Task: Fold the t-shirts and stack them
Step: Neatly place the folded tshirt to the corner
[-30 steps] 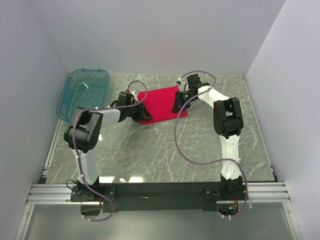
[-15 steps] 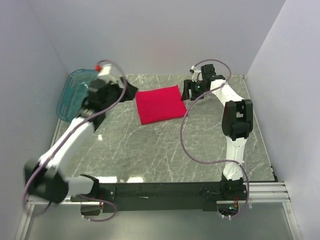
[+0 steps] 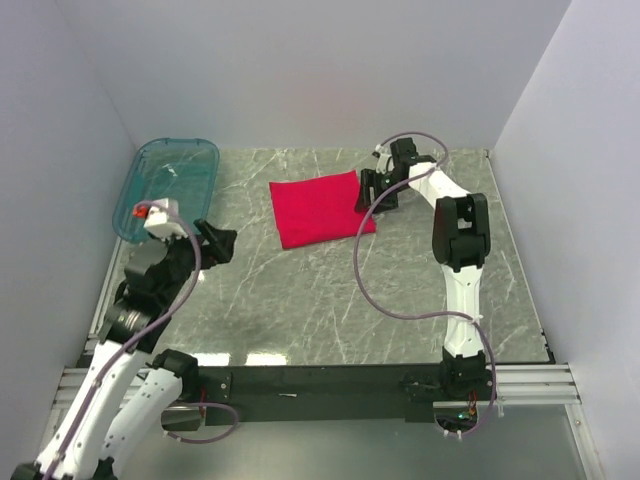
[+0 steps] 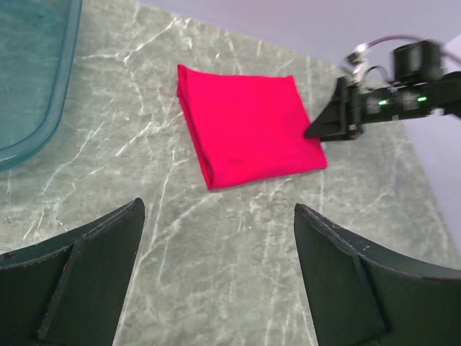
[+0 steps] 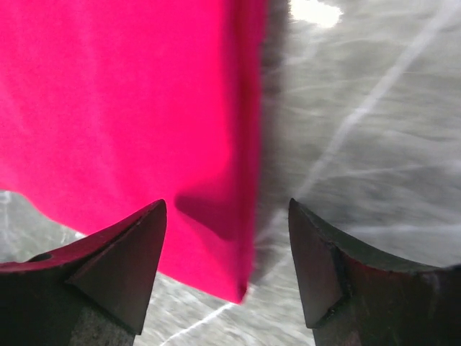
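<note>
The red t-shirt (image 3: 318, 208) lies folded, upper middle. The right tool (image 3: 369, 192) is open over its edge; the left tool (image 3: 216, 241), lower left, is open too. Folding looks done, so close the right tool on the edge next.

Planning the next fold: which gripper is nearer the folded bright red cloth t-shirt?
Right. The right gripper is at the right edge of the t-shirt; the left gripper sits near-left, apart.

Overhead view looks down; both wrist views, right closest, share the t-shirt (image 3: 318, 208).
</note>
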